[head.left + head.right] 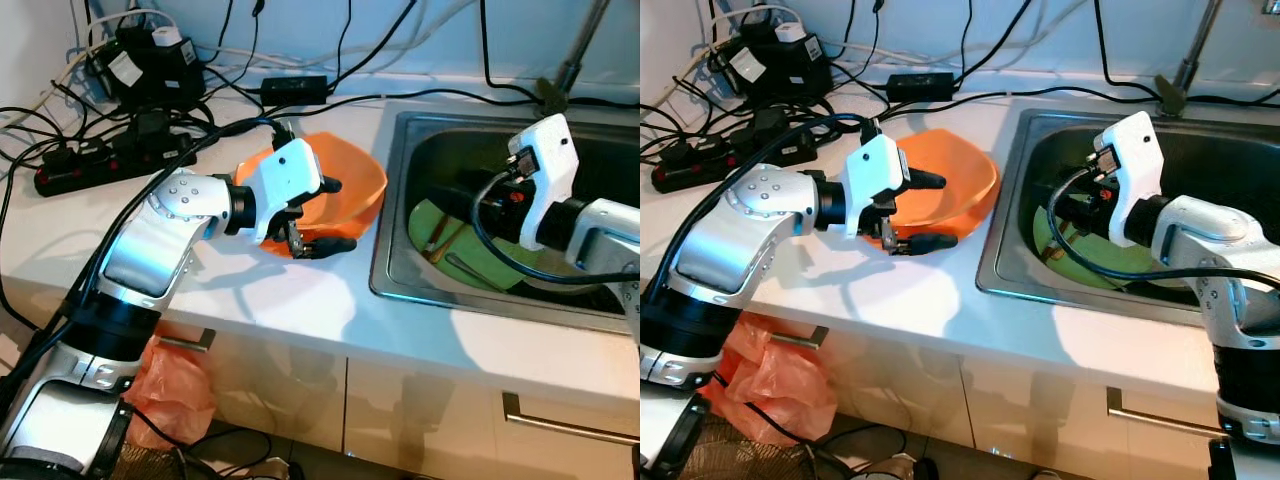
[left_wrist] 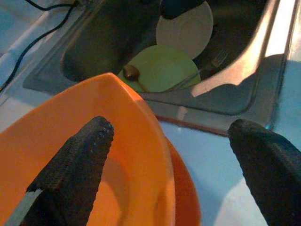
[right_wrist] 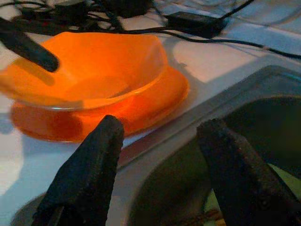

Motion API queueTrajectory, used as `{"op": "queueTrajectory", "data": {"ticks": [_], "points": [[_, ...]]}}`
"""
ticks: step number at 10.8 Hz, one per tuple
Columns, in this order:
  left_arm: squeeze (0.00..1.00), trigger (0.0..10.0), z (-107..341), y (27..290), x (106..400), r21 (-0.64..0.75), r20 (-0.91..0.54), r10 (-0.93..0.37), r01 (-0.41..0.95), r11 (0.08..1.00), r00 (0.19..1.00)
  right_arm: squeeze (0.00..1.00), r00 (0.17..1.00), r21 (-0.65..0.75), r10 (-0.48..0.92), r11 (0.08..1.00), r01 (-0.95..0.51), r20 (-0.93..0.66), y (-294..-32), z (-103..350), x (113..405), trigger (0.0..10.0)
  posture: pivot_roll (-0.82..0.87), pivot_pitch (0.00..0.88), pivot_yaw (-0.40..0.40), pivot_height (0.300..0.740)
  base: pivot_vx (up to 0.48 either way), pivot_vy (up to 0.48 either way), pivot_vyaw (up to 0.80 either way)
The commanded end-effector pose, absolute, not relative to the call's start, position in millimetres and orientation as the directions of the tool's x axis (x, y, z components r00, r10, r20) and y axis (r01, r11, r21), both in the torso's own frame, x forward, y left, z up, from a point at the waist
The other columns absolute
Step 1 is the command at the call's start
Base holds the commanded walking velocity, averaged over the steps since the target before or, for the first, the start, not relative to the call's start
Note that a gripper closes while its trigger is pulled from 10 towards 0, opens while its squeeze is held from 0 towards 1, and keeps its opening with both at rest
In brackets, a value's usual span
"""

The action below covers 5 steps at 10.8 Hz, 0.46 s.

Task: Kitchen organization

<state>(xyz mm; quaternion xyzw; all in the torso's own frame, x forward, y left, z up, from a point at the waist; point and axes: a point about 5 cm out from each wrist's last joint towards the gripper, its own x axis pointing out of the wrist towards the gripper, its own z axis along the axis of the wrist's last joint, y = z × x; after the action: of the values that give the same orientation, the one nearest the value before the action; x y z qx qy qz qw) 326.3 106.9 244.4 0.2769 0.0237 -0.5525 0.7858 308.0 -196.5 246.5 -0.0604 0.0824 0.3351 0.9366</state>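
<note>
Left claw (image 1: 322, 214) straddles the orange bowl's (image 1: 345, 190) rim, open; a weak pinch could tip it. Right claw (image 3: 160, 165) hangs open above the sink (image 1: 395, 270).

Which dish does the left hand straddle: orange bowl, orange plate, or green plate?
The orange bowl; left hand fingers bracket its rim. It sits on the orange plate; the green plate lies in the sink.
</note>
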Motion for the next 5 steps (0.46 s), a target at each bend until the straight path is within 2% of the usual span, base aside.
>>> {"op": "queueTrajectory", "data": {"ticks": [1, 2, 3, 4, 5], "points": [[0.00, 7.8, 237.7, 113.1, 327.2, 0.403, -0.385, -0.839, 0.888, 0.221, 0.384, 0.00, 0.724, -0.073, 0.661, 0.727, -0.683, -0.196, -191.6, 250.8, 301.4, 10.0, 0.01, 0.055, 0.075, 0.740, 0.000, 0.000, 0.00], [0.00, 6.0, 233.6, 116.8, 330.3, 0.412, -0.400, -0.824, 0.882, 0.230, 0.402, 0.00, 0.707, -0.077, 0.679, 0.708, -0.702, -0.200, -190.7, 251.6, 298.3, 10.0, 0.01, 0.055, 0.076, 0.740, 0.000, 0.000, 0.00], [0.00, 5.6, 228.3, 121.4, 335.0, 0.414, -0.406, -0.808, 0.874, 0.253, 0.426, 0.00, 0.683, -0.080, 0.700, 0.684, -0.725, -0.210, -190.0, 250.7, 293.6, 10.0, 0.00, 0.056, 0.076, 0.740, 0.000, 0.000, 0.00], [0.00, 5.8, 227.6, 122.7, 338.4, 0.407, -0.384, -0.809, 0.868, 0.285, 0.446, 0.00, 0.682, -0.083, 0.699, 0.683, -0.726, -0.215, -190.0, 249.3, 293.1, 10.0, 0.00, 0.057, 0.076, 0.740, 0.000, 0.000, 0.00], [0.00, 3.8, 226.5, 124.4, 341.8, 0.406, -0.371, -0.805, 0.861, 0.307, 0.462, 0.00, 0.683, -0.081, 0.697, 0.684, -0.725, -0.218, -189.5, 248.2, 293.4, 10.0, 0.00, 0.057, 0.075, 0.740, 0.000, 0.000, 0.00]]}}
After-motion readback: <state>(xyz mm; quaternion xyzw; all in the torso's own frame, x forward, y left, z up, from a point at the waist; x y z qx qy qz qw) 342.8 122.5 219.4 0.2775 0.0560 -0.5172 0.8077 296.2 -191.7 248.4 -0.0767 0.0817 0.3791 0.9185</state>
